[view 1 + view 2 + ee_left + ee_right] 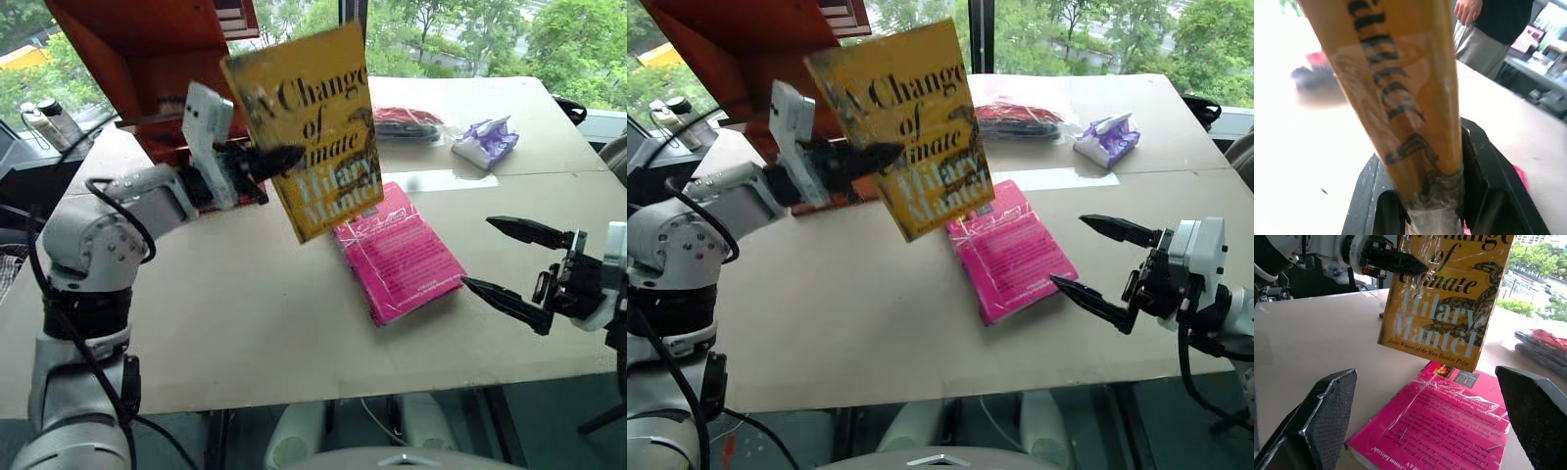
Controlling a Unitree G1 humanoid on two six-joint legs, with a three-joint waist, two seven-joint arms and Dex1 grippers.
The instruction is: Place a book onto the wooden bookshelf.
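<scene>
The thick yellow plastic-wrapped paperback titled "A Change of Climate" [312,137] hung in the air above the pale flat table [245,313], tilted, its cover facing you. Your left end effector [279,159] was clenched on its edge, one black finger lying across the cover. Behind the left arm, at the far left of the table, stood the glossy reddish-brown wooden bookshelf [147,39] with its slanted side panel. Beneath the raised book, a bright pink plastic-wrapped book [397,255] lay flat on the table. Your right end effector [509,262] hovered released just right of the pink book, its two black fingers spread wide and empty. Farther back lay a purple-and-white crumpled packet [485,142] and a red-and-black bagged item [407,122].
</scene>
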